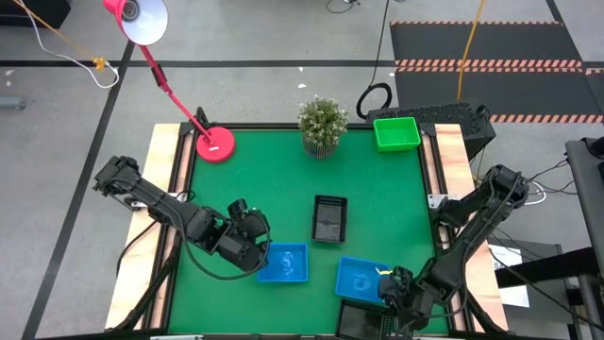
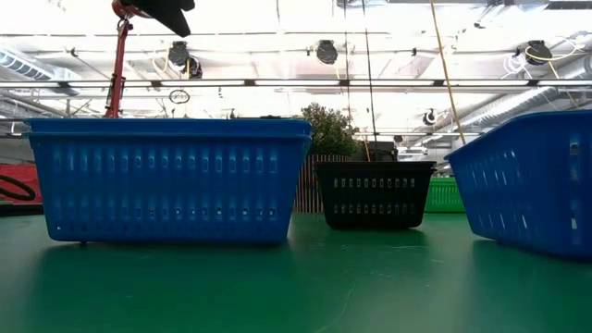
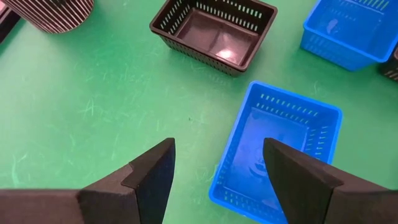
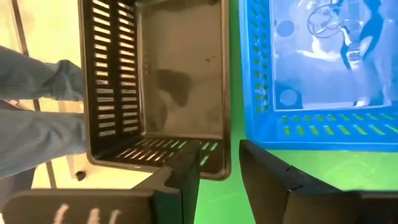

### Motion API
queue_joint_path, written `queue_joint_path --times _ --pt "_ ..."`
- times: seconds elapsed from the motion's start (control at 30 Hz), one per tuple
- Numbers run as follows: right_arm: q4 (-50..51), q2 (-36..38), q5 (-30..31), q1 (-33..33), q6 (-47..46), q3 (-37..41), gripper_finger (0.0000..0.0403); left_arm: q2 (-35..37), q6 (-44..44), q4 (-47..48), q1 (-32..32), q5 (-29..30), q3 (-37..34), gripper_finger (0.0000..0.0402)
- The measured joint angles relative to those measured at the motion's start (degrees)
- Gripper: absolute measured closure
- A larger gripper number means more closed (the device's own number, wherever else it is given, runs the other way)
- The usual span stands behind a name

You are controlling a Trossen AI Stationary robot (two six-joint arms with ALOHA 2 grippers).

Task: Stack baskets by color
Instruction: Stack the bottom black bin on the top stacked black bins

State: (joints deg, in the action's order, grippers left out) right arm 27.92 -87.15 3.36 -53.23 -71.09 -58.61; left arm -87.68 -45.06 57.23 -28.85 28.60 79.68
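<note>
the right gripper [image 4: 219, 163] jaws are narrowed around the end wall of a black basket [image 4: 163, 81] at the bench's front edge, beside a blue basket [image 1: 363, 279]. a thin-wall pinch could slip or tip it off the edge. the left gripper [image 3: 217, 174] is held spread above the other blue basket [image 3: 277, 155].

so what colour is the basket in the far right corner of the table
Bright green; the basket shows best in the high view, beside the potted plant.

Blue baskets [image 1: 284, 263] upright; black [image 1: 329, 218], green [image 1: 395, 133] apart
</note>
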Motion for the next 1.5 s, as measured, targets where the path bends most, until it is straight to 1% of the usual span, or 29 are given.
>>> queue_joint_path --times 0.2,0.33,0.6,0.73,0.83,0.97,1.07,1.13,1.23,1.37,1.43,1.5 --pt "-0.4 -0.7 0.0 0.4 2.2 0.0 0.0298 0.0 0.0 0.0 0.0 0.0 0.0 0.0156" --pt "-0.3 -0.6 2.0 0.4 1.9 0.0 0.0297 0.0 -0.5 0.0 0.0 0.0 0.0 0.0156" --pt "-0.7 -0.7 2.6 0.4 4.3 0.0 0.0268 0.0 -0.3 -0.2 0.0 0.0 0.0 0.0156" --pt "-4.5 -0.7 2.6 0.4 8.1 0.0 0.0264 0.0 -0.2 -0.2 0.0 0.0 0.0 0.0156" --pt "-4.2 -0.9 2.6 0.4 8.3 0.2 0.0264 0.0 -0.2 -0.2 0.0 0.0 0.0 0.0156" --pt "-4.7 -0.9 2.6 0.4 7.1 2.5 0.0266 0.0 -0.2 -0.2 0.0 0.0 0.0 0.0156" --pt "-5.9 -0.9 2.3 0.4 6.1 4.3 0.0277 0.0 -0.1 -0.2 0.0 0.0 0.0 0.0156" --pt "-7.3 -0.9 1.2 0.4 6.1 4.9 0.0291 0.0 -0.1 -0.1 0.0 0.0 0.0 0.0156" --pt "-7.5 -0.9 1.1 0.4 6.2 5.2 0.0326 0.0 -0.1 -0.1 0.0 0.0 0.0 0.0156" --pt "-7.6 -0.9 1.1 0.6 6.0 5.2 0.0387 0.0 0.0 -0.1 0.0 0.0 0.0 0.0156" --pt "-7.7 -0.9 1.1 0.8 5.8 5.2 0.0393 0.0 0.0 -0.1 0.1 0.0 0.0 0.0156" --pt "-8.0 -0.7 1.0 1.1 5.3 5.2 0.0388 0.0 0.0 -0.1 0.4 0.0 0.0 0.0156"
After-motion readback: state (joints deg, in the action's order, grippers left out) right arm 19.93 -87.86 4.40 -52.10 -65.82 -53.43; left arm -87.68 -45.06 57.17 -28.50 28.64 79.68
